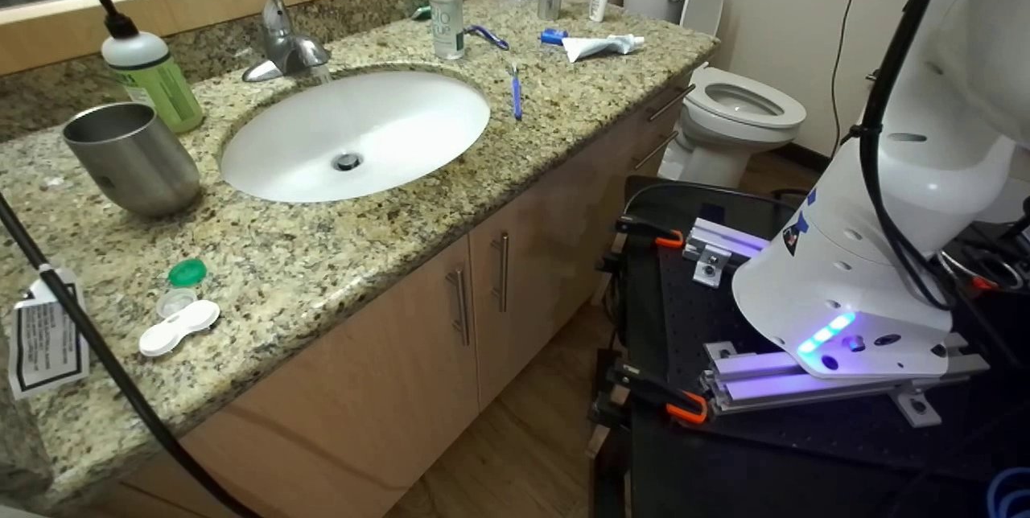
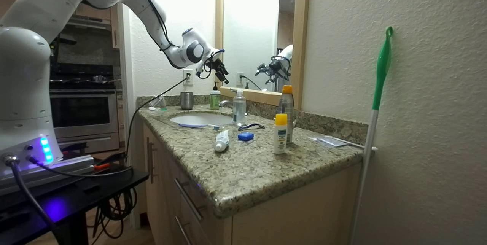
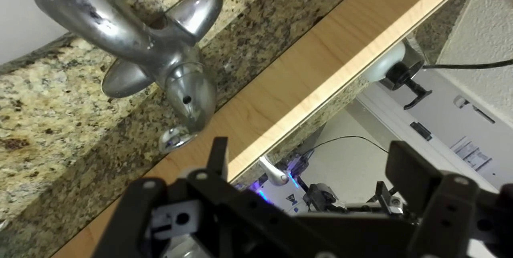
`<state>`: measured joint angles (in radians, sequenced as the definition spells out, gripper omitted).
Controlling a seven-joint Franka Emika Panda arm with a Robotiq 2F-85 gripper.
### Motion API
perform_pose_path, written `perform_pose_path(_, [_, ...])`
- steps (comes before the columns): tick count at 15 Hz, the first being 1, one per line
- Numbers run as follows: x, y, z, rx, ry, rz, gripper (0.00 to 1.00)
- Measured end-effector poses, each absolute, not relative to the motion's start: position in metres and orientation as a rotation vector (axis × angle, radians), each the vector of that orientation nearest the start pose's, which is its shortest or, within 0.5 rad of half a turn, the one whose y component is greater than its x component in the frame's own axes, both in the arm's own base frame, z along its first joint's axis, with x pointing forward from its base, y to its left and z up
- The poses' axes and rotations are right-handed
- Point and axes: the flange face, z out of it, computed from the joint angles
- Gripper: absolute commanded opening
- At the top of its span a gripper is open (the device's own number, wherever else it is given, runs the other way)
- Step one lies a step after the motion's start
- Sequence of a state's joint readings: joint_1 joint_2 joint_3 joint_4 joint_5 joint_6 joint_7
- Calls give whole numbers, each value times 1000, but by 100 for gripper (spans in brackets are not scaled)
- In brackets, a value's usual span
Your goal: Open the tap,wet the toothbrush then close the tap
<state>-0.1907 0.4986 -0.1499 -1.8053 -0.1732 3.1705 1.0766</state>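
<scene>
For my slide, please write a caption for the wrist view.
Open, empty gripper near the chrome tap and the wood-framed mirror.

In an exterior view, the clear bottle (image 1: pixel 447 21) has big letters on it: I can read "IO" and, under that, "rue", but what comes before them is hard to make out. The green soap bottle (image 1: pixel 163 88) has print that is too small to read. The white tag (image 1: pixel 47 341) has rows of tiny print, too blurry to read. The little white bottle (image 2: pixel 280 138) has fuzzy print too
</scene>
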Motion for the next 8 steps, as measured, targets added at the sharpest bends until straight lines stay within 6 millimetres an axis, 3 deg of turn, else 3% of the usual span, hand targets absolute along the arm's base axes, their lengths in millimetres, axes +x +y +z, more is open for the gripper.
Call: perform_pose_path(8, [668, -215, 367, -2224, 1545, -1220, 100])
